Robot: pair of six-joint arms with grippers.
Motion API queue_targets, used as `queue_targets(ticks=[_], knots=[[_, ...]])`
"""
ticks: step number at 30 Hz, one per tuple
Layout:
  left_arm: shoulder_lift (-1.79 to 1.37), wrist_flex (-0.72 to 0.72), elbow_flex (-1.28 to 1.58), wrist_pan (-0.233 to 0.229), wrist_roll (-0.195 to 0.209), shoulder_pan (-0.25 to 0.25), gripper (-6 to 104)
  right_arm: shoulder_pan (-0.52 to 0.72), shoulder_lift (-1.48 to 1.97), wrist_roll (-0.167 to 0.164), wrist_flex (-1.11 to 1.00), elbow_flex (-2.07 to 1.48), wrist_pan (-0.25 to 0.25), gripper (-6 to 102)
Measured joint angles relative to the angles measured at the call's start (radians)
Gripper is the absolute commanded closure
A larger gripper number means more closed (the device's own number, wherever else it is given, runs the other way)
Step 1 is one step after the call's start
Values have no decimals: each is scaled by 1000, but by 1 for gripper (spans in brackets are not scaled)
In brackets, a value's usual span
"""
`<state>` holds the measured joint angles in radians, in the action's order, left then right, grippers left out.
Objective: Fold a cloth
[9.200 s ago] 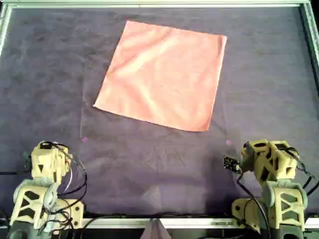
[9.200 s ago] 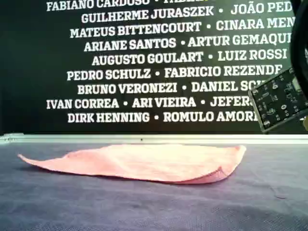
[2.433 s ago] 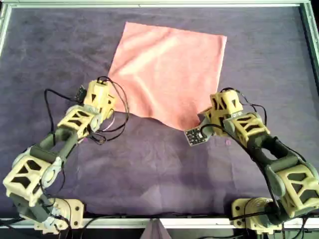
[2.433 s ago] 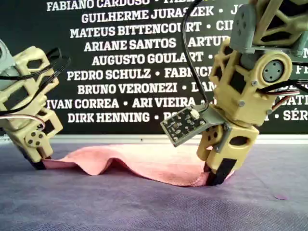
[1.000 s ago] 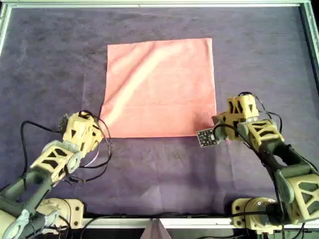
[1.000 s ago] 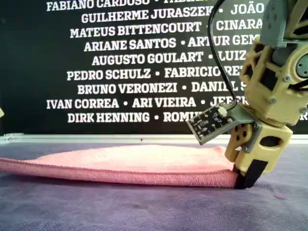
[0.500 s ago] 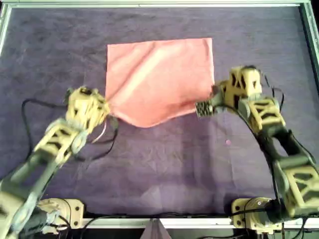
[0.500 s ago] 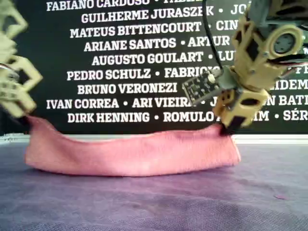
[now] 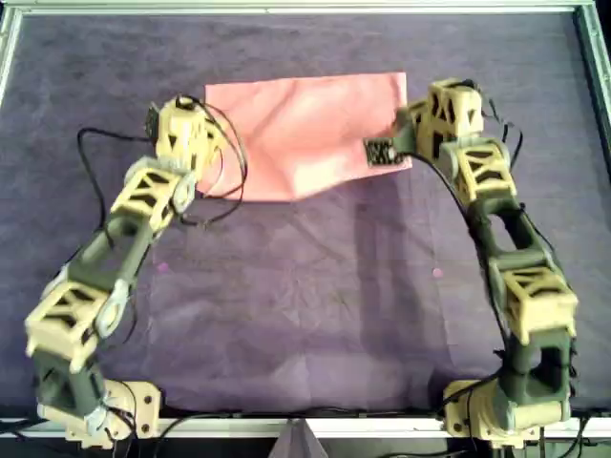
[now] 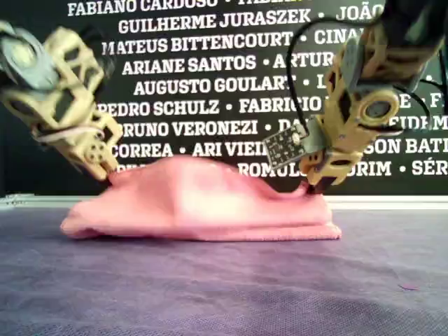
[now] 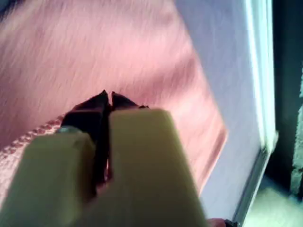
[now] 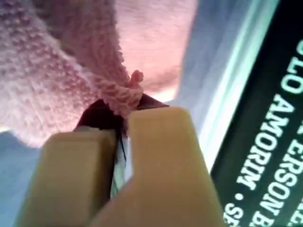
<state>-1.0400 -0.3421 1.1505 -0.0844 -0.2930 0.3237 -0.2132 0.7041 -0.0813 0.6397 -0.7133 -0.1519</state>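
On the dark purple mat (image 9: 315, 305), toward the far rail in the overhead view: one salmon-pink cloth (image 9: 305, 134), doubled over itself, upper layer raised in a hump. Left gripper (image 11: 108, 100): jaws pressed together on a cloth edge, at the overhead view's left side of the cloth. Right gripper (image 12: 124, 109): jaws clamped on a cloth corner, at the overhead view's right side. Lettered black backdrop (image 10: 210, 84) behind; the left pinch point is blurred, probably a corner.

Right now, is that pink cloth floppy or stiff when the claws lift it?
Probably floppy: the cloth sags between the left claw and right claw. Likely light too, since small pinches at its corners hold it up.
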Motion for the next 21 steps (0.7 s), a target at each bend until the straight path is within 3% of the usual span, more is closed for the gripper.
queue_targets(ticks=[9,17,21], knots=[[207,0,-305,0,0,-8,99,-2,-304,0,0,426,3,94],[351,0,-508,0,0,-78,99,15,-448,0,0,706,3,94],[408,0,-561,0,0,-87,99,17,-486,0,0,761,3,94]])
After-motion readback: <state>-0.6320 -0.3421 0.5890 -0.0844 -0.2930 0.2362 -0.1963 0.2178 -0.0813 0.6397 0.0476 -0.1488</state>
